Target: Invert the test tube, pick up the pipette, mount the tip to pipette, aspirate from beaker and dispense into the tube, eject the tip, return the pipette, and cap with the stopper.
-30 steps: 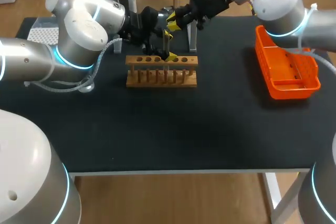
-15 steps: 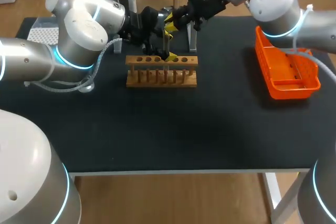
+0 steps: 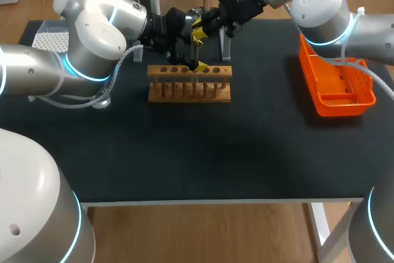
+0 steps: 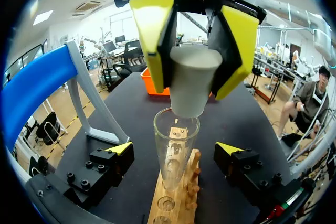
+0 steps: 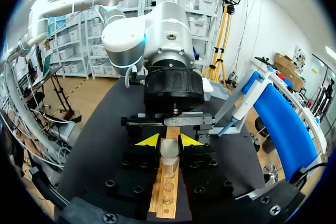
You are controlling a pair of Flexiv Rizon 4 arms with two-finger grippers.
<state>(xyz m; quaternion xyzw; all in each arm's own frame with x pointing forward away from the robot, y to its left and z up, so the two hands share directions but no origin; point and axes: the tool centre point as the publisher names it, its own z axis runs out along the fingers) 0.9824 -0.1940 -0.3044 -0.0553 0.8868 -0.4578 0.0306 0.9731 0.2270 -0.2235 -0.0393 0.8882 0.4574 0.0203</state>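
Left hand (image 4: 174, 149) released, fingers wide apart either side of test tube (image 4: 175, 156), not touching. Test tube upright in wooden rack (image 3: 189, 84) on black surface (image 3: 215, 152). Pale stopper (image 4: 190, 85) at tube mouth, clenched in right hand (image 5: 168, 140). Orange basket (image 3: 338, 84) far right.

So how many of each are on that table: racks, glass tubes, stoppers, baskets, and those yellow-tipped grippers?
Wooden rack: 1
Test tube: 1
Stopper: 1
Orange basket: 1
Grippers: 2 (left gripper, right gripper)
Total: 6
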